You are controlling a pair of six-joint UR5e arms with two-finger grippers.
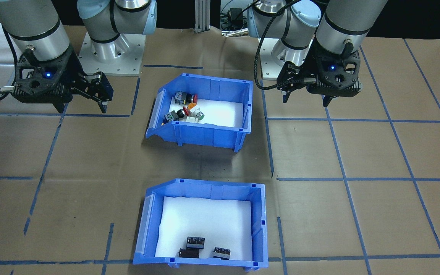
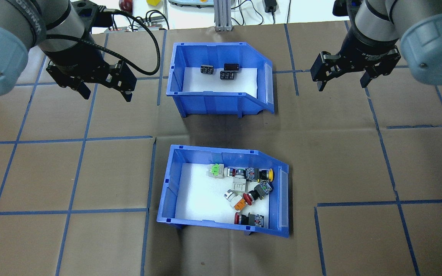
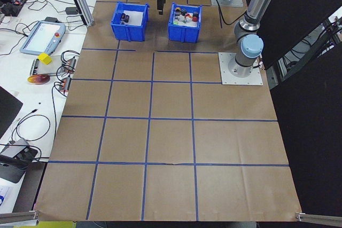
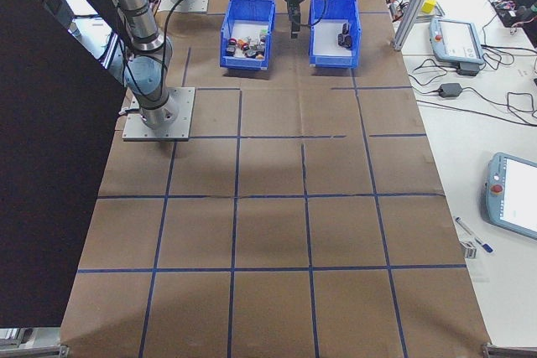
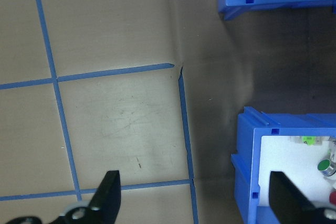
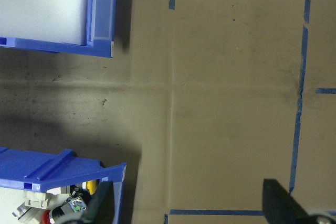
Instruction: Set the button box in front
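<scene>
Now 2 blue bins: button box point(image 2: 175, 199), other bin point(image 2: 213, 101) w/ 3 black parts; both grippers point(image 2: 104, 90) point(image 2: 342, 78) wide, empty.

The button box point(image 2: 205, 224) looks like smooth, slightly glossy blue plastic lined with matt white foam point(image 2: 198, 195), resting on a table point(image 2: 71, 172) covered in matt brown paper with blue tape lines.

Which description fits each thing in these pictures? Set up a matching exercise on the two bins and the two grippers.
Things:
1. button box
2. other bin
3. left gripper
4. right gripper

Descriptions:
A. open, above bare table on the overhead view's right
B. holds only a few black parts
C. holds red, yellow and green capped switches, nearer the robot
D. open, above bare table on the overhead view's left

Pairs: 1-C, 2-B, 3-D, 4-A
</scene>
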